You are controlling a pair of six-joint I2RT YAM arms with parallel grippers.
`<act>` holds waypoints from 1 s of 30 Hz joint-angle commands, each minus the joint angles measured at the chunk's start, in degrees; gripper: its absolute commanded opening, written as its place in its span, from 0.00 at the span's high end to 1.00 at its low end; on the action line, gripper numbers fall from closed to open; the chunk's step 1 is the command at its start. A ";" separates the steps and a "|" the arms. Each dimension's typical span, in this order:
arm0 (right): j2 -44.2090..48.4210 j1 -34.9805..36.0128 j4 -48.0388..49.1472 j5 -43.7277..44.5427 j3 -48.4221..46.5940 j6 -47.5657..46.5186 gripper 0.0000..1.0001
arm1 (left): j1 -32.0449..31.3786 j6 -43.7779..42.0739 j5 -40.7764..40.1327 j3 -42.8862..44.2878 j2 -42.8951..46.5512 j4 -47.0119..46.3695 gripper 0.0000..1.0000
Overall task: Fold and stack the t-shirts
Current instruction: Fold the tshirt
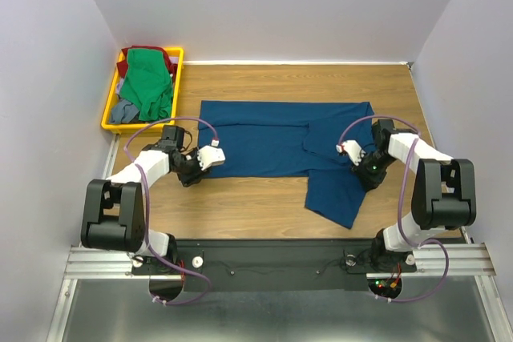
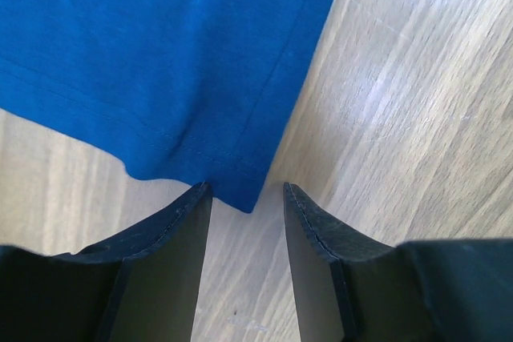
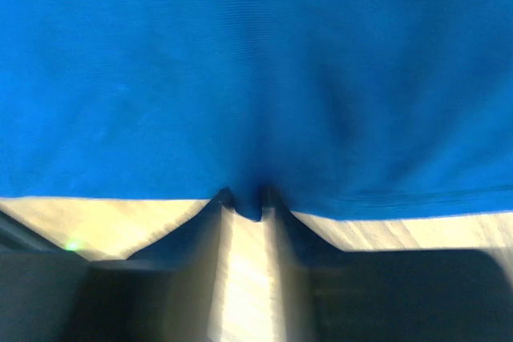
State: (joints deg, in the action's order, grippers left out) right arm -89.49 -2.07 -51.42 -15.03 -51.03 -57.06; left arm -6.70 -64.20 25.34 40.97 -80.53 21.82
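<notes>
Two tools meet the dark navy-blue cloth t-shirt [image 1: 256, 138] lying on the wooden worktop [image 1: 256, 198]: the left tool [image 2: 244, 191] stands spread around its corner, while the right tool [image 3: 247, 198] pinches its hem.

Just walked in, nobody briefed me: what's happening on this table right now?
The robot has a blue t-shirt spread on the table. The left tool stands open with the shirt's near left corner between its jaws. The right tool sits at a hem on the shirt's right side; its view is too blurred to confirm a grip. More shirts wait in the yellow tray.
</notes>
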 commanded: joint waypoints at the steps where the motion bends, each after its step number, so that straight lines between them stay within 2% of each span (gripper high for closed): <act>1: 0.46 0.66 3.69 1.84 1.98 0.54 0.86 | -0.42 -0.13 -0.12 -0.89 -1.03 -0.82 0.48; 3: 1.69 0.75 3.35 2.19 2.42 0.72 0.99 | -0.51 -1.27 -0.82 -1.42 -1.73 -0.99 0.49; 7: 4.58 0.75 1.24 2.02 3.47 0.10 0.99 | -0.60 -2.24 -2.05 -2.74 -2.26 -1.08 0.60; 8: 5.29 0.75 0.62 1.84 3.74 -0.24 1.00 | -0.60 -2.59 -2.23 -3.26 -2.00 -1.08 0.65; 9: 6.60 0.75 -0.60 1.84 3.83 -0.33 1.00 | -0.60 -2.68 -2.31 -3.53 -1.39 -1.17 0.74; 11: 8.45 0.75 -1.84 1.49 3.92 -0.68 1.00 | -0.60 -3.20 -2.49 -4.23 -0.33 -0.56 0.85; 12: 9.24 0.75 -3.15 1.32 3.92 -0.86 0.99 | -0.60 -3.47 -2.32 -4.41 0.54 -0.21 0.95; 13: 11.16 0.75 -3.68 1.23 3.83 -0.95 1.00 | -0.60 -3.91 -2.23 -4.58 1.16 0.58 0.99; 24: 16.37 0.75 -9.48 -0.09 0.41 -0.95 0.99 | -0.60 -8.21 0.58 -3.27 10.13 10.77 1.00; 30: 15.49 0.57 -8.17 0.79 -5.39 -0.95 0.99 | -0.07 -8.04 0.76 -0.28 9.08 14.12 1.00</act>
State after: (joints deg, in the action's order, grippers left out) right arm -74.63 -1.78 -59.42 -13.96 -51.66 -57.28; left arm -7.05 -71.37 24.69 37.45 -71.50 31.22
